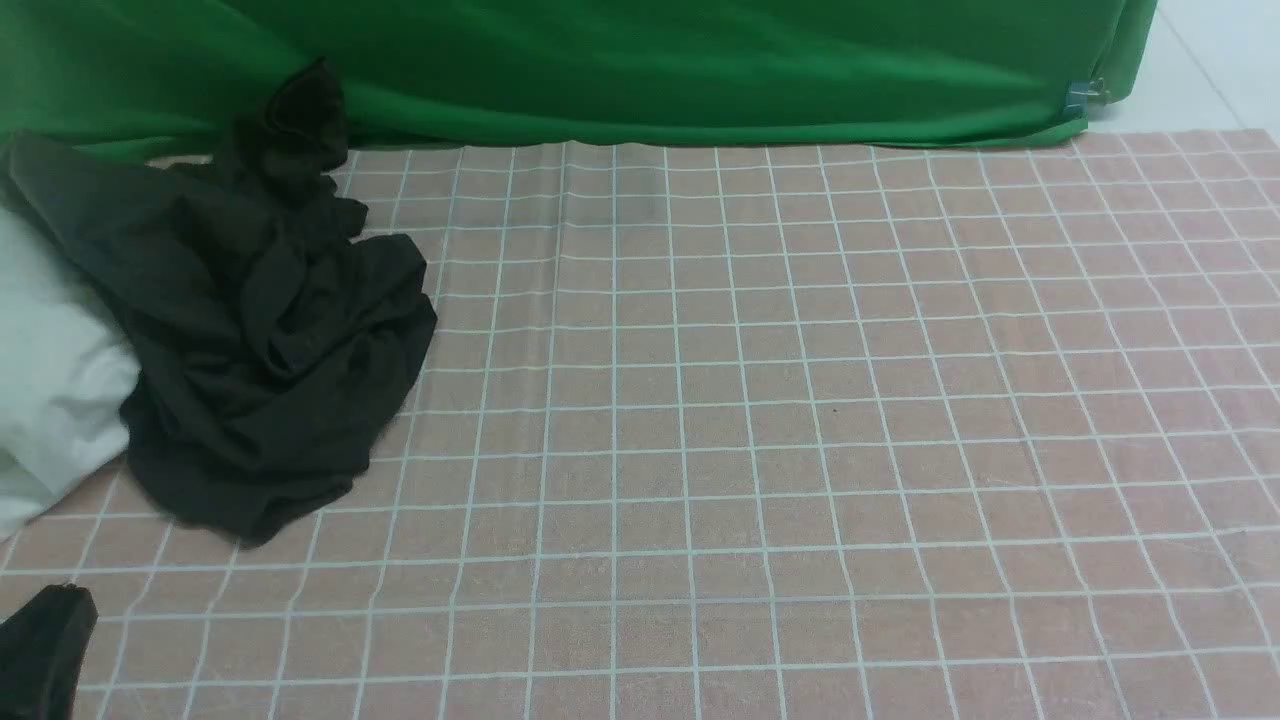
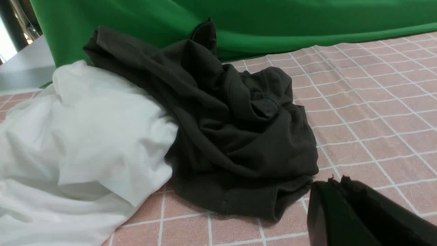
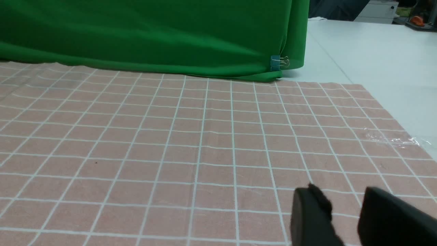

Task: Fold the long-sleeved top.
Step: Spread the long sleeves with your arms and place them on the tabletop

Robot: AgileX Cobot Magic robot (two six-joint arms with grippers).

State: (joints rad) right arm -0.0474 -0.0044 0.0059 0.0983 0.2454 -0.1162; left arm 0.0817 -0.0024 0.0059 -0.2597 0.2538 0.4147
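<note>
- my left gripper (image 2: pixel 337 182): two fingers pressed together, holding nothing.
- my right gripper (image 3: pixel 341 205): two fingers partly apart, nothing between them.
- one long-sleeved top (image 2: pixel 239 136), crumpled, just ahead of my left fingers, touching one white cloth bundle (image 2: pixel 85 136).

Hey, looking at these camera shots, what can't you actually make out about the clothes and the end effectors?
- Black top: heaped in the front and left wrist views; its own folds hide the sleeves.
- White cloth: cut off by the front view's left edge, partly under the black top.
- Left end effector: only its tips show, at the left wrist view's bottom edge.
- Right end effector: only its tips show in the right wrist view; it is outside the front view.
</note>
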